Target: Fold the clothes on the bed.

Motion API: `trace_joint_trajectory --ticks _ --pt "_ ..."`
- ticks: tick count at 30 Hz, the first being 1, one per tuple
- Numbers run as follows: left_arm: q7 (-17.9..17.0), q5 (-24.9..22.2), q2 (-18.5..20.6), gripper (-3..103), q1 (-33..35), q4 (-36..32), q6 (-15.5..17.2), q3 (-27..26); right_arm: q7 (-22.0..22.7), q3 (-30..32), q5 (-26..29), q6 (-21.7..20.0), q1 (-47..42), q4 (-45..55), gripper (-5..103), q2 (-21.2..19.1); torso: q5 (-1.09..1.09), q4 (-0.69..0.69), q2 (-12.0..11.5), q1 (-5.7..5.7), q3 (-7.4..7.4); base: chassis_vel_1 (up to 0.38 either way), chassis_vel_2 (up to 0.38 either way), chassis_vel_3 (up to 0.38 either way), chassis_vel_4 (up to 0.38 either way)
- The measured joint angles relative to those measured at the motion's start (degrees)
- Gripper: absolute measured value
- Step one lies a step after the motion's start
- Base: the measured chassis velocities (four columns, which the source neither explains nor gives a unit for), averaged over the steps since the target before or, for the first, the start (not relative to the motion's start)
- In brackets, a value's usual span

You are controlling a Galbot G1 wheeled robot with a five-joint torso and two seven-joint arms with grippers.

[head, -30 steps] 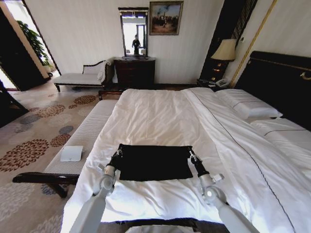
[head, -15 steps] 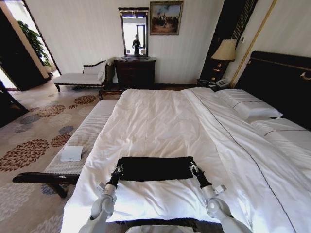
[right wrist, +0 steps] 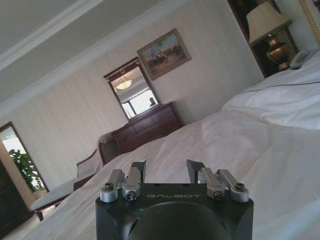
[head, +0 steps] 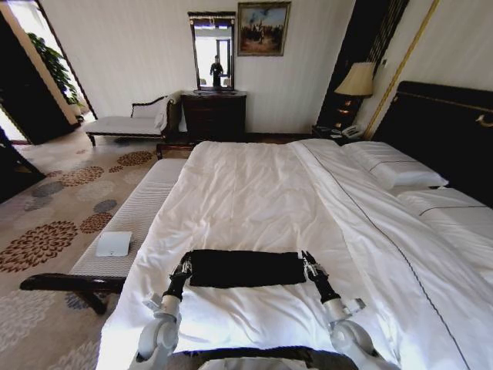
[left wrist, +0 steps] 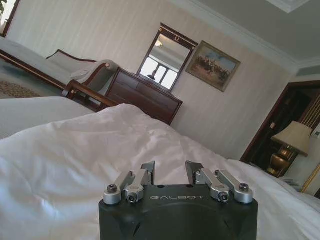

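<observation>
Black clothes (head: 246, 268), a flat folded band across the white bed (head: 254, 193)

"GALBOT" is printed on the left pincer (left wrist: 170, 172) housing and the right pincer (right wrist: 166, 171) housing.

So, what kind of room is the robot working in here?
Most likely a hotel bedroom: a large bed with white linen, a bedside lamp, and a dresser under a mirror.

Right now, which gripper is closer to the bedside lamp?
The right gripper. It sits at the black T-shirt's end on the lamp's side of the bed; the left gripper is at the opposite end, farther away.
</observation>
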Motion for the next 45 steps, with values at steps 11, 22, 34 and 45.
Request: trace_joint_trajectory --ticks 11,22,34,45 --pt "-17.94 15.91 0.71 78 -13.74 7.2 21.15 6.39 15.13 -10.19 -3.71 -23.28 13.26 -4.19 87 -4.73 0.01 -0.01 -0.02 0.02 0.02 0.0 0.0 0.0 0.0" --pt "-20.96 20.62 3.99 100 -11.99 6.09 33.01 9.87 24.92 -15.68 -5.82 -33.07 16.07 -4.87 100 -5.66 0.0 -0.01 -0.02 0.02 0.01 0.0 0.0 0.0 0.0" --pt "-21.24 21.92 11.52 100 2.87 -5.16 35.8 6.79 35.09 -11.96 -4.5 -38.62 0.96 12.43 100 -10.28 -0.02 -0.01 0.0 0.01 0.0 0.0 0.0 0.0 0.0" --pt "-21.17 14.45 12.54 100 0.89 -12.39 35.81 3.63 39.42 -9.31 -1.5 -37.83 1.79 20.01 100 -9.62 0.0 0.0 0.0 0.0 0.0 0.0 0.0 0.0 0.0"
